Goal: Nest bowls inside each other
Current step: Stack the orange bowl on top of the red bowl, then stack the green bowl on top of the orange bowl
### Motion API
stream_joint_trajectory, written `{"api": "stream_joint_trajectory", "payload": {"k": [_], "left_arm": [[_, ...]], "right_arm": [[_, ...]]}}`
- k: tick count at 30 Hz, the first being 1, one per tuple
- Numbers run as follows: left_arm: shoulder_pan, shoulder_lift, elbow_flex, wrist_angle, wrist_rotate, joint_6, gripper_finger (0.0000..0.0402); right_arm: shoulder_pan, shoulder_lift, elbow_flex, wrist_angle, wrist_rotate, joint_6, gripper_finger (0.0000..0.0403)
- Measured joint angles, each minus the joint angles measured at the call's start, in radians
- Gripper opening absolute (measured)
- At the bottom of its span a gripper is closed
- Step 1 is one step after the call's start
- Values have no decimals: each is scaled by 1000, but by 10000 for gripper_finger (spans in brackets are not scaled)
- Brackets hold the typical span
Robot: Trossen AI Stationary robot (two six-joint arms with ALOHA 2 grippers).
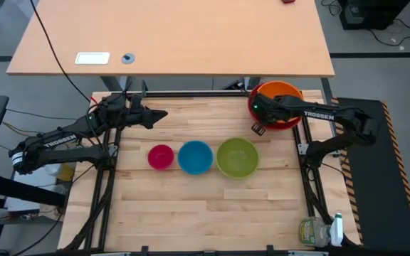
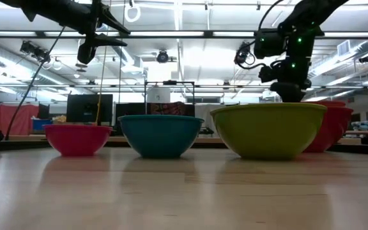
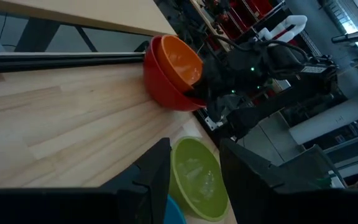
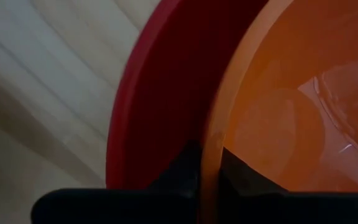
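Note:
An orange bowl [image 1: 282, 94] sits inside a red bowl [image 1: 251, 99] at the table's far right. My right gripper [image 4: 209, 165] is shut on the orange bowl's rim, on the side toward the table's left. Across the table's middle stand a pink bowl [image 1: 161, 156], a blue bowl [image 1: 195, 157] and a lime green bowl [image 1: 238, 157], each on its base and side by side. My left gripper [image 1: 161, 115] hangs in the air over the far left, open, with nothing between its fingers [image 3: 157, 168]. My right gripper pinches the orange bowl's rim [image 4: 211, 134] between its two fingers. One finger is inside the orange bowl, the other outside it, in the gap toward the red bowl's wall [image 4: 160, 118]. The fingers come steeply from above. The orange bowl lies within the red one.
A light wooden desk [image 1: 169, 43] stands beyond the table's far edge. Black frame rails run along the table's left and right sides. A bottle [image 1: 315, 231] stands off the near right corner. Bare wood [image 1: 205, 213] lies between the row of bowls and the near edge.

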Motion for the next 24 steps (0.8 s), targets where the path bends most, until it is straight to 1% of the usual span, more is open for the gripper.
{"api": "stream_joint_trajectory", "payload": {"k": [3, 6, 13, 15, 19, 24], "left_arm": [[0, 0, 0, 0, 0, -1, 142], [0, 0, 0, 0, 0, -4, 142], [0, 0, 0, 0, 0, -4, 142], [0, 0, 0, 0, 0, -4, 142], [0, 0, 0, 0, 0, -3, 142], [0, 0, 0, 0, 0, 0, 142]], "right_arm": [[-9, 0, 0, 24, -16, 0, 27], [-20, -1, 0, 26, -38, 13, 43], [-40, -1, 0, 21, -114, 14, 126], [-41, -1, 8, -4, -126, 27, 145], [-39, -2, 60, -74, -130, 38, 167], [-32, -2, 182, -193, -130, 35, 175]]}}
